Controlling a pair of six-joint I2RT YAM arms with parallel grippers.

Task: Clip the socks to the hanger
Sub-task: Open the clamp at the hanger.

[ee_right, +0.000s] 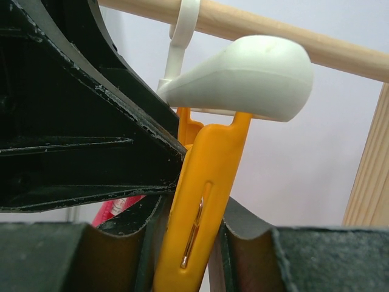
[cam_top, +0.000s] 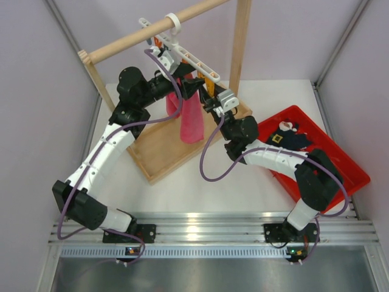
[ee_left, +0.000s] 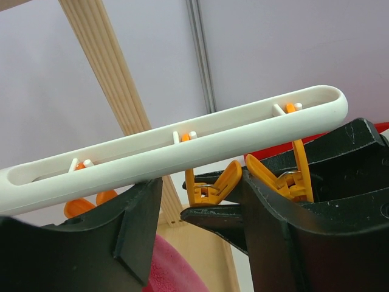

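Note:
The white hanger point(cam_top: 188, 59) hangs by its ring from the wooden rail point(cam_top: 140, 36), with orange and yellow clips under its bar point(ee_left: 182, 146). My right gripper point(ee_right: 194, 225) is shut on a yellow clip point(ee_right: 209, 182) below the bar's rounded end point(ee_right: 243, 79). My left gripper point(ee_left: 200, 182) stands just under the bar with its jaws apart around another yellow clip point(ee_left: 209, 185); only its right finger point(ee_left: 285, 231) touches that clip. The dark socks point(cam_top: 290, 137) lie in the red tray point(cam_top: 340, 164) at the right, away from both grippers.
A long pink cloth point(cam_top: 191, 121) hangs from the hanger, just below my left gripper point(cam_top: 193, 85). The wooden frame's base board point(cam_top: 158, 152) and uprights point(cam_top: 240, 42) surround the hanger. My right gripper point(cam_top: 213, 97) is close beside the left one.

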